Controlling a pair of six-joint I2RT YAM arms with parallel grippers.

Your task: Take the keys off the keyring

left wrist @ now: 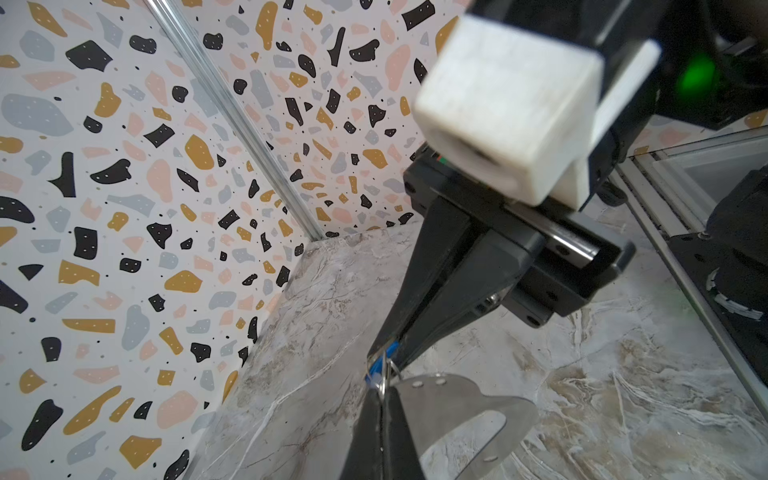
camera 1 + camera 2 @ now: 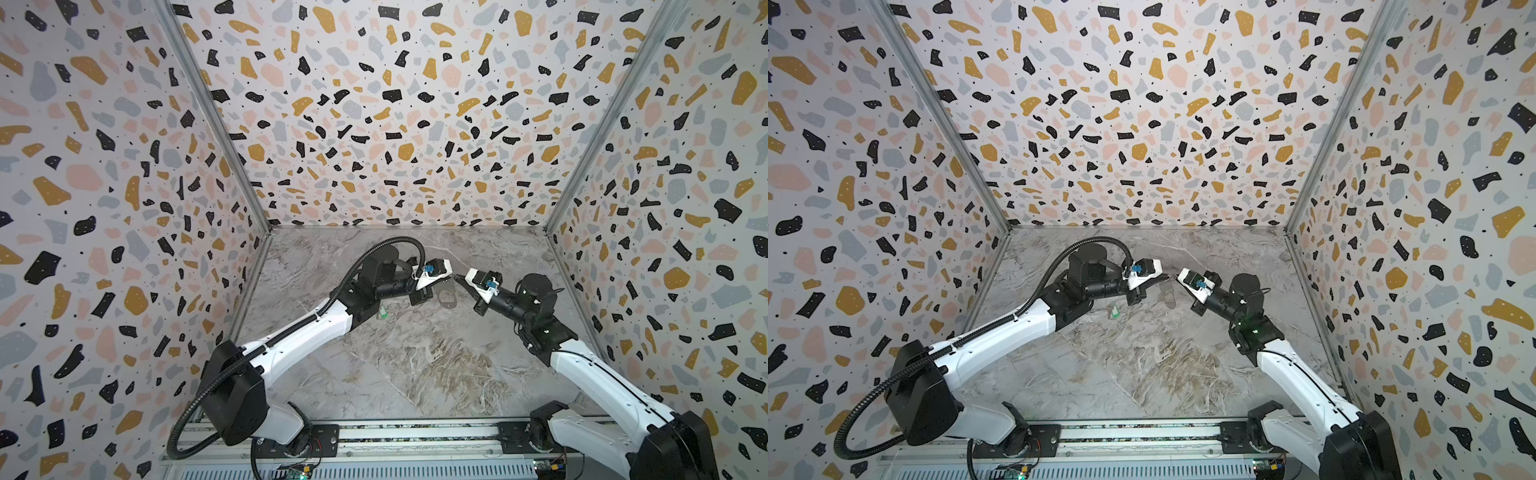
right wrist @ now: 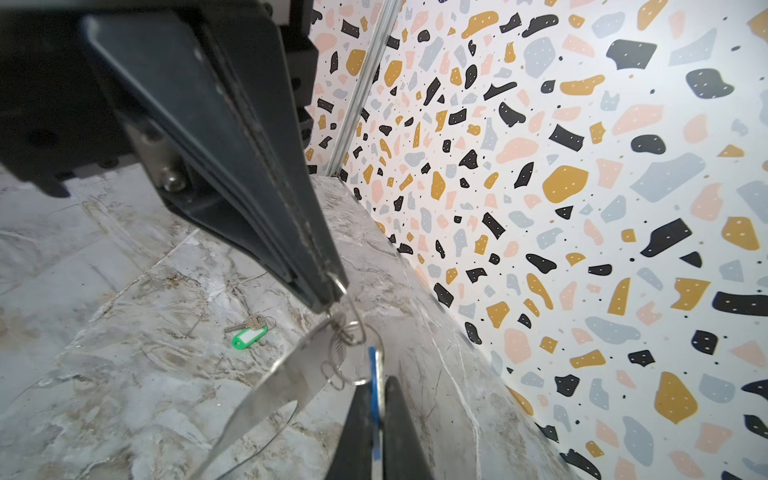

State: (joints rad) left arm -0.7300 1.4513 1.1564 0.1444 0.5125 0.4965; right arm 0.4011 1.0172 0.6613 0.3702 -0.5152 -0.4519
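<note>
Right gripper (image 3: 375,384) pinches one blue-tagged key (image 3: 374,365), left gripper (image 3: 332,297) clamps one keyring (image 3: 291,374) — one green-tagged key (image 3: 248,336) lies apart.

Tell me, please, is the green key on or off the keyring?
Off: the green key lies alone on the table, apart from the keyring.

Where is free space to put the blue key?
Bare: the front of the table, between the arms. Crowded: the back middle, where left gripper and right gripper meet at the keyring; the green key lies left of it.
</note>
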